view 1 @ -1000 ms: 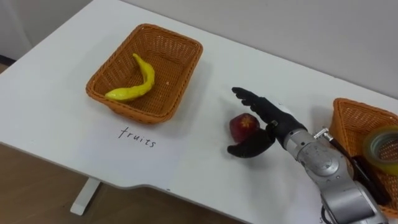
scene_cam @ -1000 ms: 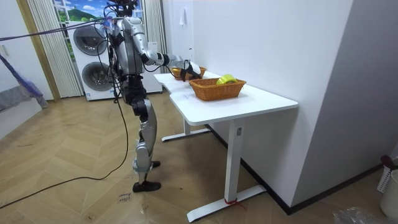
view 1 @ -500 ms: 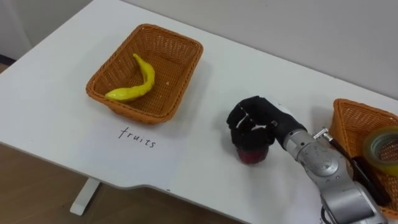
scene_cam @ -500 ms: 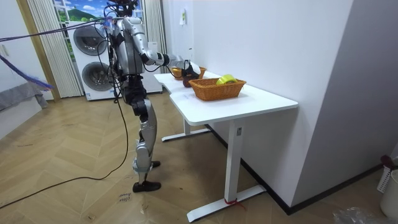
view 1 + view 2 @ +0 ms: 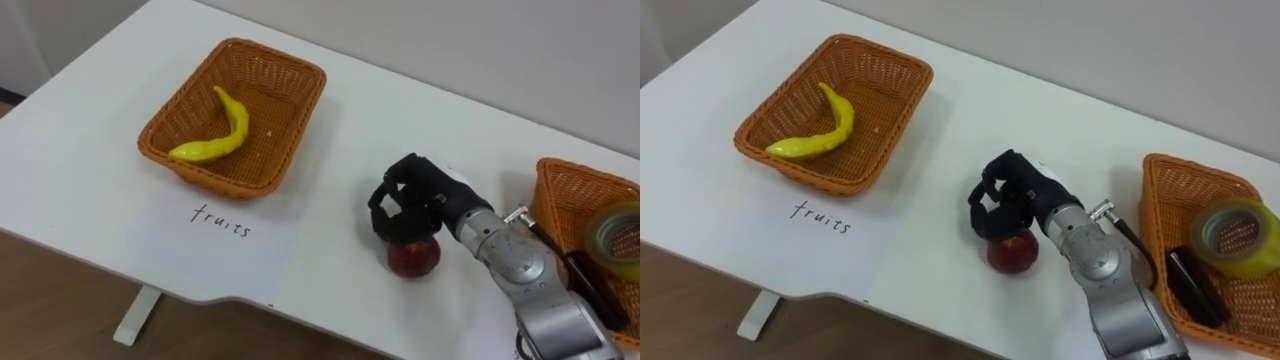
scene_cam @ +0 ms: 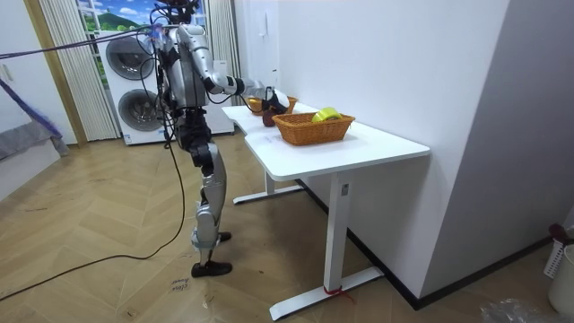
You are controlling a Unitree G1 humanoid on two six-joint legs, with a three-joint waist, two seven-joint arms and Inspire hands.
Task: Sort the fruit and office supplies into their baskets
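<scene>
I'm seeing my right hand (image 5: 408, 198) with black fingers and a white back, on a ribbed silver forearm with a small connector.

Fruit basket (image 5: 262, 47) and right basket (image 5: 575, 190) rough woven wicker; table (image 5: 90, 180) smooth matt white; apple (image 5: 414, 257) glossy; banana (image 5: 222, 135) smooth, faint sheen; tape roll (image 5: 615, 240) glossy translucent plastic; right hand (image 5: 410, 195) matt black.
</scene>
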